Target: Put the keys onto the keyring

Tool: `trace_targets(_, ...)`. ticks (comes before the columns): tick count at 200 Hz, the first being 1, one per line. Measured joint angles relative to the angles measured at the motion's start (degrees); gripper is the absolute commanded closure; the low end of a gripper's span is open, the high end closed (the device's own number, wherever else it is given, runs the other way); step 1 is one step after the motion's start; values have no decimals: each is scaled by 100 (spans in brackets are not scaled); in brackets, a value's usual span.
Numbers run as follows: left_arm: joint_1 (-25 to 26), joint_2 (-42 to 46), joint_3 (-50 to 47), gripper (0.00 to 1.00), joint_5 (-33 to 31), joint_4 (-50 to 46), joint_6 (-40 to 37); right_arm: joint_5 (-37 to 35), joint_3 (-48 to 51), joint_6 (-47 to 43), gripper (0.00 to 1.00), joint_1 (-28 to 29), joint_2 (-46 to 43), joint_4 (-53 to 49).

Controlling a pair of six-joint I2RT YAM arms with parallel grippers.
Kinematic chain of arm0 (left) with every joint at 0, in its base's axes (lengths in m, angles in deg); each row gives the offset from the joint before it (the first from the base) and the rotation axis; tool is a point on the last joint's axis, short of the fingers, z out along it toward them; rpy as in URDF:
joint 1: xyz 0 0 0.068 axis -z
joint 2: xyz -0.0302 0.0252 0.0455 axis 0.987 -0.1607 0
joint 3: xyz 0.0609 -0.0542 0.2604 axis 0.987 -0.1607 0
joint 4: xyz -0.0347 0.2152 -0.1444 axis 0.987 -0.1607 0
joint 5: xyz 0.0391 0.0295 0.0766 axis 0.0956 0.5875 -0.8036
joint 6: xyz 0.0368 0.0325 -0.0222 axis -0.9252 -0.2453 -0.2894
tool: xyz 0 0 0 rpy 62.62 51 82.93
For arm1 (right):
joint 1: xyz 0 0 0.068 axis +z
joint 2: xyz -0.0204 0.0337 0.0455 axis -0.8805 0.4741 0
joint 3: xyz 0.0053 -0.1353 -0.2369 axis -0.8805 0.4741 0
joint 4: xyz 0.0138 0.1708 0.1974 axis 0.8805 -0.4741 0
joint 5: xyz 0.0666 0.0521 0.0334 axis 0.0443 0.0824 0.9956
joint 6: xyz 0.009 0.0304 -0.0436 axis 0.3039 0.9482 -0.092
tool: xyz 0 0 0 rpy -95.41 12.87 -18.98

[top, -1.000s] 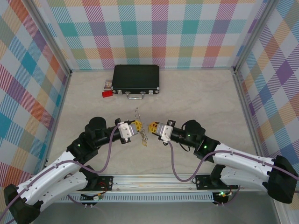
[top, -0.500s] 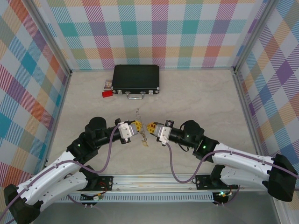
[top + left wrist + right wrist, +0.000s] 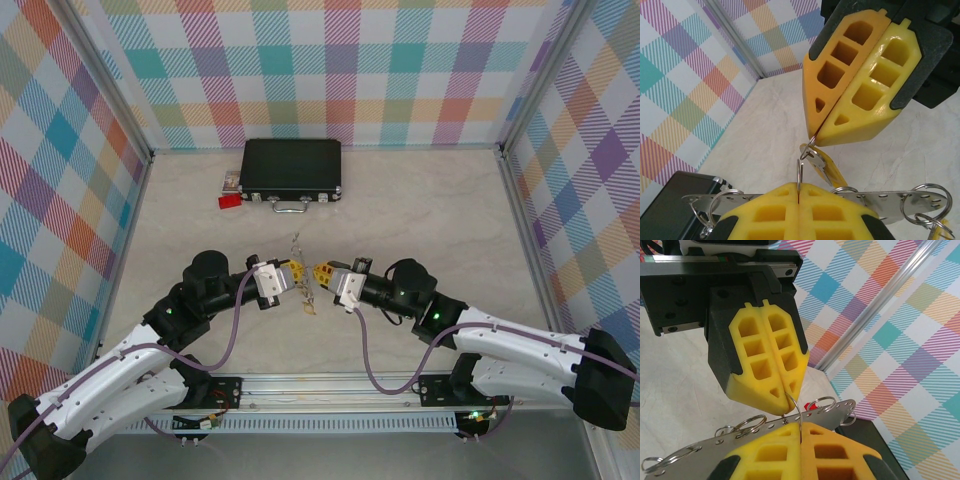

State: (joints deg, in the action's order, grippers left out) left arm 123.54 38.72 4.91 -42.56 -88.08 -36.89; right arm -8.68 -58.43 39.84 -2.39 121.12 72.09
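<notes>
From above, my left pincer (image 3: 293,271) and right pincer (image 3: 324,272) meet tip to tip, both pressed together. The keyring (image 3: 296,243) is held between them and reaches out beyond my tips. A key (image 3: 310,304) dangles just on the near side of them. Well beyond my left pincer lies a black case (image 3: 291,168) with its lid down and contents hidden. A red block (image 3: 229,201) sits just beside it.

At my left wrist, my fingers pinch a thin wire of the keyring. The right pincer opposite nips a small ring with a yellow-headed key hanging under it.

At my right wrist, my fingers pinch wire too, and the keyring's flat holed strip runs across just behind them.

I judge at least one key is on. Whether any remain I cannot tell.
</notes>
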Motion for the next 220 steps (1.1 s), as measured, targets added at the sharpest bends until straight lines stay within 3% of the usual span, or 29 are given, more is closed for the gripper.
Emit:
trace_targets(126, 11, -2, 0, 100, -2, -2, 46, -74, -31, -46, 100, 37, 164, 52)
trace_targets(220, 28, -2, 0, 100, -151, -4, 494, -164, -46, -173, 100, 111, 286, -4)
